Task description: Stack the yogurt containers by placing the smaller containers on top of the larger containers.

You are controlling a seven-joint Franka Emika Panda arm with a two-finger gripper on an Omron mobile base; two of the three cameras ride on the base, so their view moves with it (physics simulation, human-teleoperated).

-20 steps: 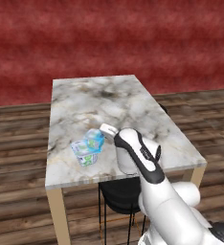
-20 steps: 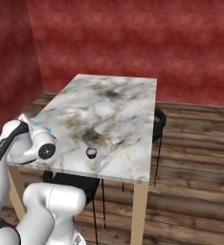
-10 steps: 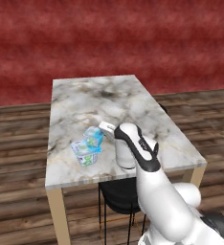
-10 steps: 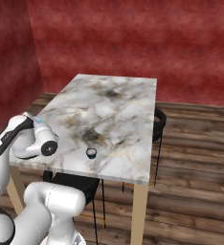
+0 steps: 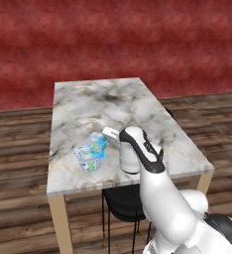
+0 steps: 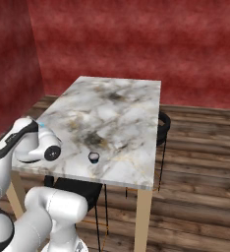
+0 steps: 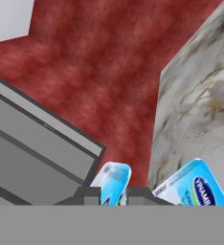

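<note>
The large tub (image 5: 87, 159), with a blue top and white sides with green marks, stands near the front left of the marble table (image 5: 113, 104). Just behind it, the small light-blue tub (image 5: 97, 142) is held tilted in the air, clear of the large tub. My gripper (image 5: 106, 135) reaches it from the right and is shut on it. In the hand view the small tub (image 7: 115, 182) shows between the fingertips, in the gripper (image 7: 115, 195), with the large tub (image 7: 195, 186) to its right. The tiny dark cup (image 6: 93, 157) stands alone near the table's front edge.
A black stool (image 5: 123, 203) stands under the table's front, and another dark seat (image 6: 163, 125) is at its right side. A red wall runs behind. Wooden floor lies beyond the table's left edge. Wooden floor surrounds the table.
The hand has shifted a little to the left, closer over the large tub, with the small light-blue tub at its fingers. The tiny cup has not moved.
</note>
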